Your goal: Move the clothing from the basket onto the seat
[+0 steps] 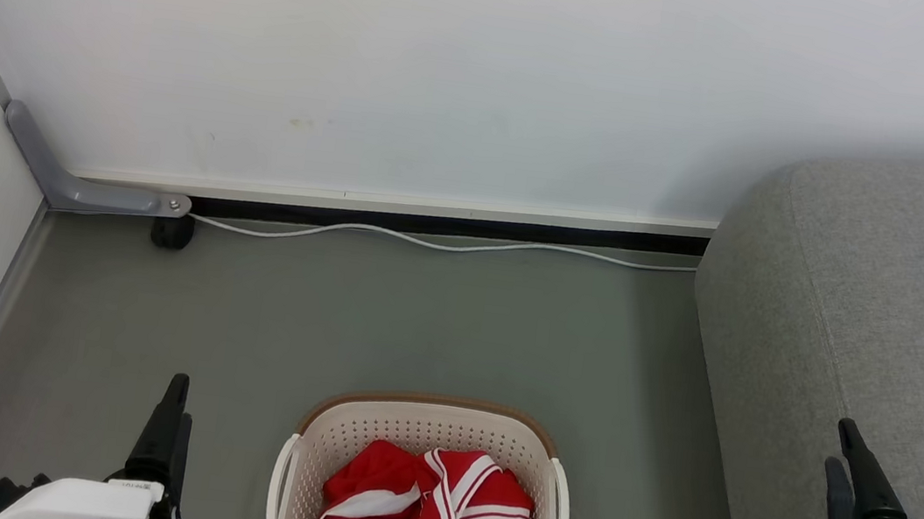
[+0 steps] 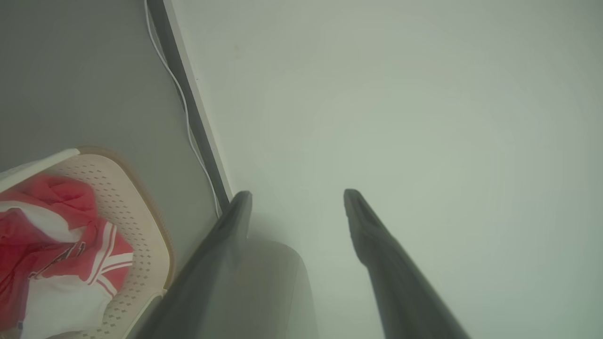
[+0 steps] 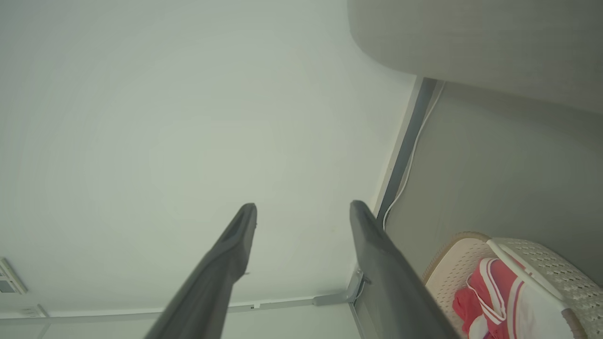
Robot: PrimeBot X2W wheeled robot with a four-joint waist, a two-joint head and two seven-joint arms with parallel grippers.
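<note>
In the basket [image 1: 423, 431], clothing [image 1: 399, 488] sits partly cropped.

The head camera sits high and looks forward and down. It sees the floor [image 1: 418, 333], the wall [image 1: 450, 73], the sofa [image 1: 880, 302] on its right, and the basket [image 1: 423, 431] close at the bottom edge, partly cut off. The left wrist camera looks along the left gripper [image 2: 297, 193] at the wall. It is tipped sideways, with the basket near at its lower left. The right wrist camera looks along the right gripper [image 3: 303, 205] at the wall too, with the basket at its lower right and the sofa at the top. All three views share the basket, the red clothes [image 1: 432, 503], the white cable [image 1: 429, 240] and the wall.
</note>
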